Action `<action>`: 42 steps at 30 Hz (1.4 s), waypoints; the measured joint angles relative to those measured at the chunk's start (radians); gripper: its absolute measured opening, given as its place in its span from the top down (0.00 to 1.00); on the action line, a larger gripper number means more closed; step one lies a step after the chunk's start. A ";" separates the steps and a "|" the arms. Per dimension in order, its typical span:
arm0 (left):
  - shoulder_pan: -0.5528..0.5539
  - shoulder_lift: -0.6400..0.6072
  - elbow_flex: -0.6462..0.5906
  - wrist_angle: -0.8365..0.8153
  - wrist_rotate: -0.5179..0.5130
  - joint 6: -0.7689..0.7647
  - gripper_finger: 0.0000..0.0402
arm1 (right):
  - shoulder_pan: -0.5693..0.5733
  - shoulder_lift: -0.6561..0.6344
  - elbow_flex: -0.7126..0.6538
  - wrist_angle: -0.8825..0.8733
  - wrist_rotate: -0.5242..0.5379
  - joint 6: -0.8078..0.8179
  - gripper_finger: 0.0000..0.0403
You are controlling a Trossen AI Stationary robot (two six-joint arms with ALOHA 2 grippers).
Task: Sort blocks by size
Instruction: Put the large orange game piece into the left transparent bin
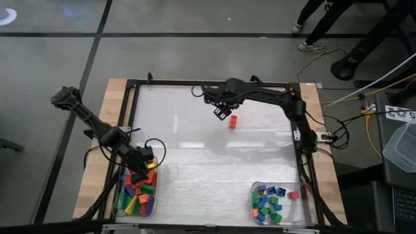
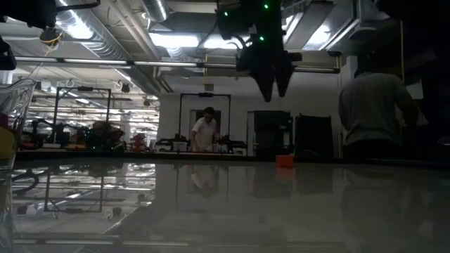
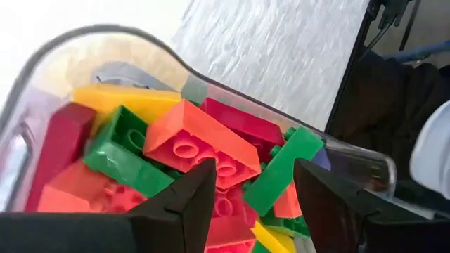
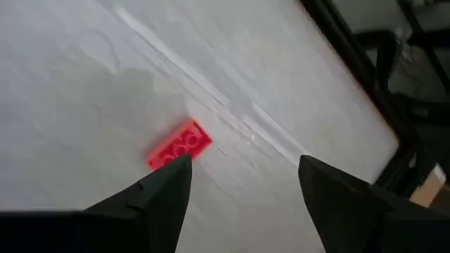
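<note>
The right gripper (image 1: 223,114) hangs above the far middle of the table with its fingers spread wide and nothing between them, just beside a lone red block (image 1: 233,121) that lies flat on the white surface; in the right wrist view that block (image 4: 179,145) sits a little off the line between the open fingers, so the arm seems poised either to come down on it or to leave it there. The left gripper (image 1: 142,168) is low over the near-left tray (image 1: 117,207), fingers parted and empty, aimed at an orange-red brick (image 3: 199,144) lying upside down on top of a heap of long red, green and yellow blocks, likely the next pick. The near-right tray (image 1: 252,188) holds smaller blue and green blocks plus a red one, which suggests the small pieces go there. The table between the trays is bare, so no obstacle shows. A person stands beyond the table's far edge in the low view.
</note>
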 joint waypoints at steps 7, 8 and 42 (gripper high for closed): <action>0.000 0.000 0.000 0.000 -0.027 0.061 0.55 | 0.000 -0.061 -0.251 -0.001 -0.026 0.179 0.35; 0.000 0.000 0.000 0.000 -0.027 0.063 0.55 | 0.000 -0.060 -0.275 0.002 -0.050 0.207 0.35; 0.000 0.000 0.000 -0.001 -0.029 0.144 0.55 | 0.000 -0.051 -0.379 0.343 -0.139 0.162 0.35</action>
